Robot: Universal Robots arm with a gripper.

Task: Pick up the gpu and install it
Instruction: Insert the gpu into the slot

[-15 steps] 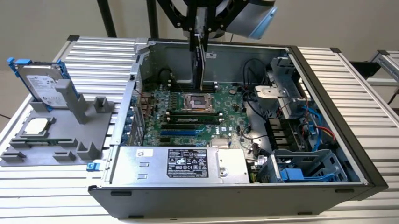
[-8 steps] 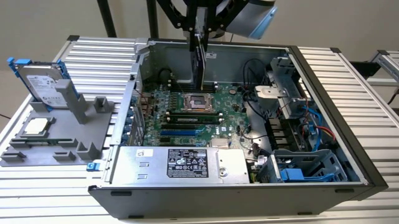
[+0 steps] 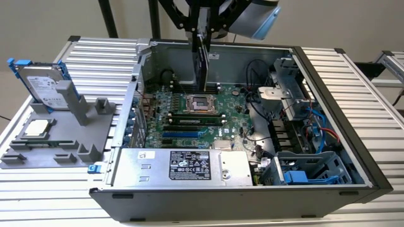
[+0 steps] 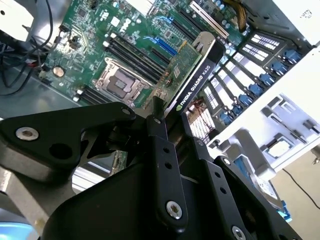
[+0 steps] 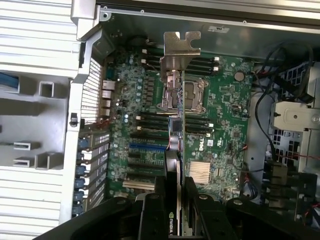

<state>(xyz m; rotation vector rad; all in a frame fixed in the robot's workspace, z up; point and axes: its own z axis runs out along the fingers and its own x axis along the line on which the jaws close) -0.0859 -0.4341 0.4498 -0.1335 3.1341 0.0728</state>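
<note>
Exterior view: gripped thin green gpu with black cooler, silver bracket, in clenched black gripper; hung below, long axis vertical, seemingly clear of green motherboard.

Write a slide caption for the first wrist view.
Gripper holds the gpu edge-on over the motherboard inside the open case.

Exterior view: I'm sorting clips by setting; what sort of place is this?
Probably a robotics lab bench for computer assembly: an open grey metal computer case lies on a ribbed aluminium table, a grey plastic fixture holds a silver hard drive, and the black pincer grips a green graphics card.
</note>
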